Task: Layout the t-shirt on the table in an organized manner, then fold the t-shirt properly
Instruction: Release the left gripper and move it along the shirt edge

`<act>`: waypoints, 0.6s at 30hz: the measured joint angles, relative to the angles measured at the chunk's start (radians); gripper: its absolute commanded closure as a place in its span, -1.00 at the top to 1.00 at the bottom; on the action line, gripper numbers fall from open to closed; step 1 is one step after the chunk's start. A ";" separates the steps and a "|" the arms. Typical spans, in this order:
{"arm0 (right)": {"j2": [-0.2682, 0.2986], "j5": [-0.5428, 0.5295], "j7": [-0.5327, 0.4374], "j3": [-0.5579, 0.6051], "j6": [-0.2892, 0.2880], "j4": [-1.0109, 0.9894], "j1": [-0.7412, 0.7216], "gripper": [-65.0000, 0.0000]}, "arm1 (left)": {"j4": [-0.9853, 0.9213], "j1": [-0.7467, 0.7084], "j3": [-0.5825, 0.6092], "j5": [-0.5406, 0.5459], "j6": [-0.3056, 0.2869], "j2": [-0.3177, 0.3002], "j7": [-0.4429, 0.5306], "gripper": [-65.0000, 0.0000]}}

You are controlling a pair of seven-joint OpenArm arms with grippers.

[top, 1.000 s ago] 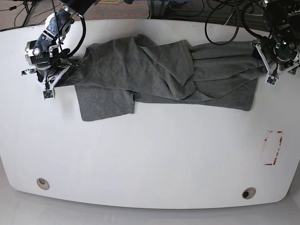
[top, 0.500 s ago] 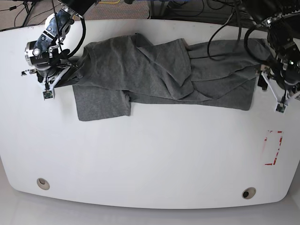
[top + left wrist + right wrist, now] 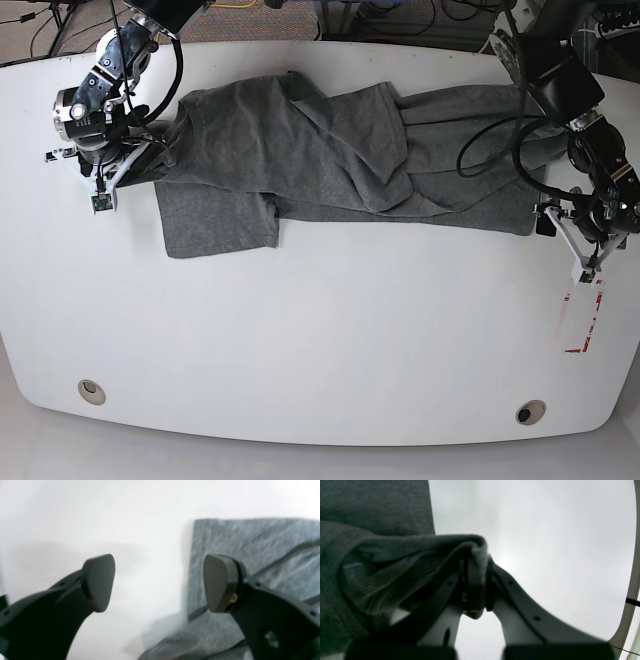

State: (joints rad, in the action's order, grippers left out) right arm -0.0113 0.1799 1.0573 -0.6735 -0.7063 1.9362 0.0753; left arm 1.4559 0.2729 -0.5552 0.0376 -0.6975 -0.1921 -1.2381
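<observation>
White tabletop gloss fills the background of all three views, with cables and floor beyond the far edge of the table (image 3: 320, 340). The right gripper (image 3: 476, 580) is clenched on a bunched fold of the t-shirt (image 3: 340, 155), cloth pinched between its pads and draping away to its side in the right wrist view. The left gripper (image 3: 158, 582) stands spread wide with nothing between its fingertips (image 3: 98, 580); bare table lies under one of them, and the shirt's straight edge lies just under and beyond the other.

Outward from both, the shirt stretches as a rumpled band between the two grippers, layers crossed over its middle and one sleeve flat on the near side.

Judging by that, the laying-out step is in hand and folding is not yet begun. Next, the left gripper would need to settle on that nearby corner and close, so the cloth can be drawn taut.

Only the wrist views show the pinch and the empty gap; only the base view shows the whole garment, the red-and-white sticker (image 3: 583, 318) near the left gripper, and two grommets (image 3: 92, 391).
</observation>
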 measured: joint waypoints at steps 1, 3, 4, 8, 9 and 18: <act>0.000 0.000 0.000 0.000 0.000 0.000 0.000 -1.00 | -0.017 0.010 0.000 0.000 0.000 0.000 0.001 0.58; 0.000 0.000 0.000 0.000 0.000 0.000 -0.002 -1.00 | -0.050 0.026 0.008 -0.003 0.001 0.000 0.003 0.58; -0.002 0.000 0.001 0.000 0.000 0.000 -0.004 -1.00 | -0.063 0.032 0.018 -0.005 0.001 -0.003 0.011 0.58; -0.024 0.007 0.000 -0.001 0.003 0.000 -0.016 -1.00 | -0.110 0.034 0.073 -0.003 0.000 -0.001 0.066 0.58; -0.026 0.007 0.000 0.000 0.003 0.000 -0.016 -1.00 | -0.116 0.032 0.081 -0.003 0.000 0.000 0.071 0.58; -0.028 0.007 0.001 -0.001 0.003 0.000 -0.017 -1.00 | -0.196 0.023 0.118 -0.004 0.000 0.015 0.092 0.57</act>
State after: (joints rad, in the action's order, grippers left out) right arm -0.0395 0.1871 1.0580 -0.6746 -0.7033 1.9366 0.0586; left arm 1.2602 0.2962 -0.4374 0.0334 -0.6971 -0.1772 -1.1461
